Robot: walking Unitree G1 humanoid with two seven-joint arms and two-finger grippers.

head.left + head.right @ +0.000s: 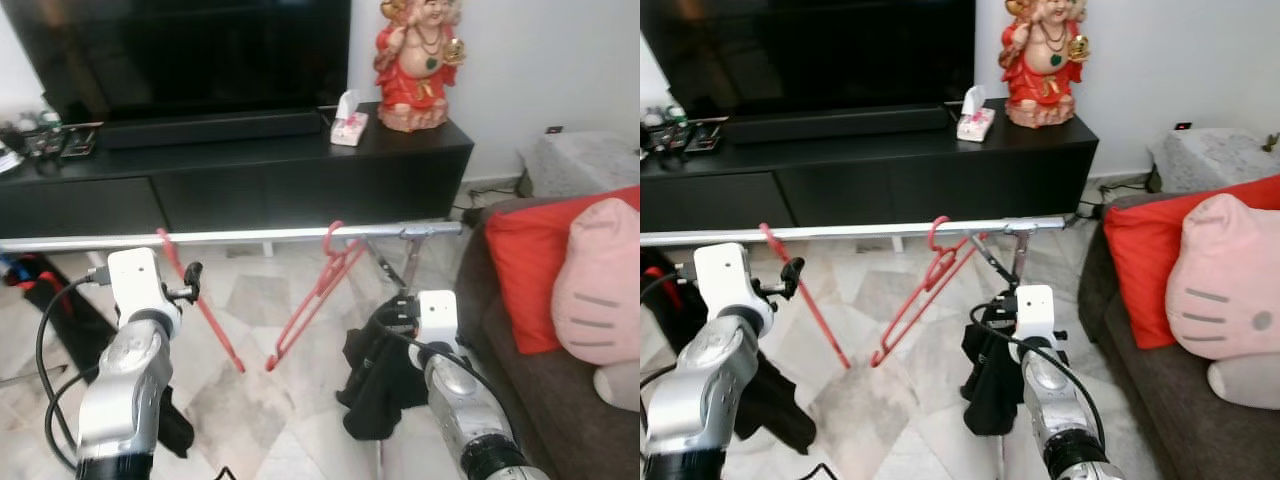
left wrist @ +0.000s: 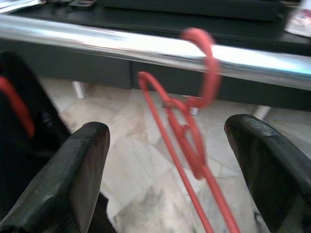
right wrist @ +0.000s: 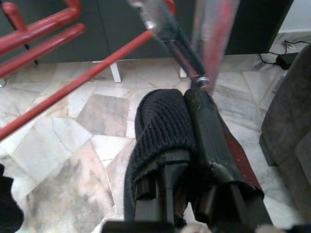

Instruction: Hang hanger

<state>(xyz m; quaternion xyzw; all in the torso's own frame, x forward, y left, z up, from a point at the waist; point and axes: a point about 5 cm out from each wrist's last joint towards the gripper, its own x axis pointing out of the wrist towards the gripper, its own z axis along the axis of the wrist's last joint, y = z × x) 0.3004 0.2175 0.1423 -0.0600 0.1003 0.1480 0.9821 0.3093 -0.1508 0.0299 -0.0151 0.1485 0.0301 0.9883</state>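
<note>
Chrome rail (image 1: 230,237) across frame, fronting black TV counter (image 1: 300,160). Red hanger (image 2: 192,131) hooked on rail, hanging tilted; left gripper (image 2: 170,160) w/ fingers spread wide, hanger betw. them, not touching. Right gripper (image 3: 184,145) low nr rail's leg, fingers closed together.

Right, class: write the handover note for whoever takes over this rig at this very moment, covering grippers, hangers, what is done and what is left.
Left gripper: open, raised just before the silver rail, its fingers either side of the left red hanger, not gripping it.
Right gripper: shut on dark cloth, low by the rack's right leg.
Both red hangers, including the right one, are hooked over the rail and hang tilted.
Done: hangers are on the rail.
Left: probably draw the left arm back clear of the hanger; the cloth is still held, unhung.
</note>
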